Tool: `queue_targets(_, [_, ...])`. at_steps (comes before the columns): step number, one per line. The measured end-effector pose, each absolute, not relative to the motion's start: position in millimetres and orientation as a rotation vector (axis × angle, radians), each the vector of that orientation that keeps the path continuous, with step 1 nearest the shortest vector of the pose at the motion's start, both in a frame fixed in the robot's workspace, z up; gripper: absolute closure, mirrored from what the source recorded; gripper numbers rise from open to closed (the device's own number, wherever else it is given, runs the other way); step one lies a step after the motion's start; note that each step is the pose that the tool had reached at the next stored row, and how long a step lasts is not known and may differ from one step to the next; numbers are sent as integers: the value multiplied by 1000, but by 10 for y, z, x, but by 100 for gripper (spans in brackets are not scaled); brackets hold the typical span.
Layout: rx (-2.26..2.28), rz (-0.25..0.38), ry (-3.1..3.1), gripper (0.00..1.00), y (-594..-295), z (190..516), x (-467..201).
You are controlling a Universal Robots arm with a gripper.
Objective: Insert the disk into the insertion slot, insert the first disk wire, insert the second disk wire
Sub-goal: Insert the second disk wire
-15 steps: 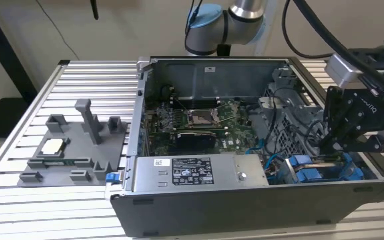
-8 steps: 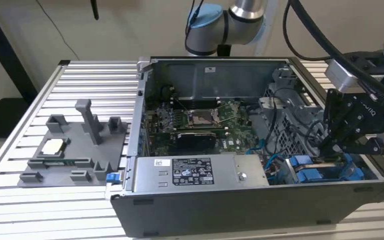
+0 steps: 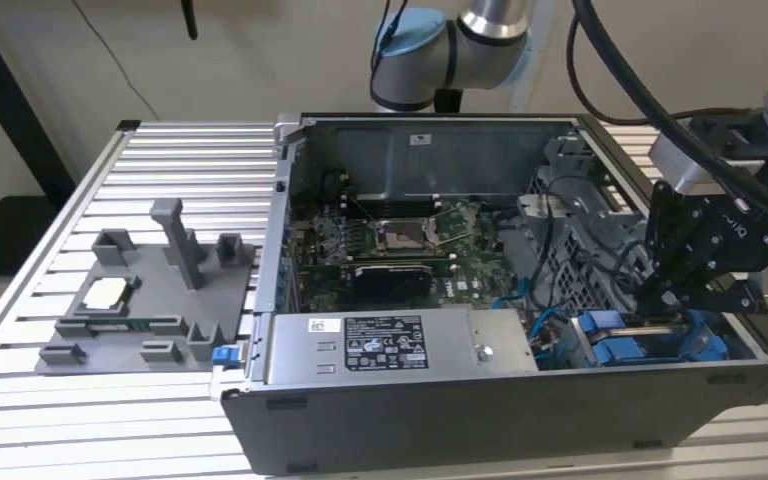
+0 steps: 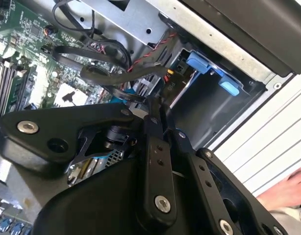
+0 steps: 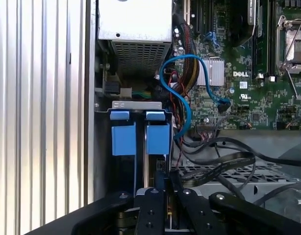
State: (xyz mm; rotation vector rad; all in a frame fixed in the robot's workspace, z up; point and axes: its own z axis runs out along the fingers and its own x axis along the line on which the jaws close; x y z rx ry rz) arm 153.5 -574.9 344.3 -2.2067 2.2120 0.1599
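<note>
Black gripper [image 5: 166, 196] fingers are pressed together, low by the blue insertion slot [image 5: 139, 139]. Whether the disk sits inside, I cannot tell. One blue wire [image 5: 176, 85] hangs loose.

Beige wall [image 3: 264, 50] behind; ribbed aluminium table [image 3: 37, 400]; black post [image 3: 4, 95] at exterior view's left.

The arm [image 3: 491, 40] reaches downward, its claw [image 3: 660, 300] pointing down, fingers close together.

Cables crowding the drive bay
Black cables [image 5: 224, 164] and a blue cable [image 5: 182, 93] are hanging right of the insertion slot [image 5: 140, 142] at centre frame.
</note>
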Motion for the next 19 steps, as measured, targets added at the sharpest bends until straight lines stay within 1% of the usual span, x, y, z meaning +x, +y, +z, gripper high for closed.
queue_targets(15, [-2206, 162, 2210, 84, -5750, 3363, 1567])
queue_targets(17, [-2205, 165, 2208, 82, -5749, 3335, 1569])
queue_targets(18, [-2205, 165, 2209, 75, -5749, 3340, 1568])
queue_targets(19, [-2206, 165, 2210, 75, -5750, 3362, 1568])
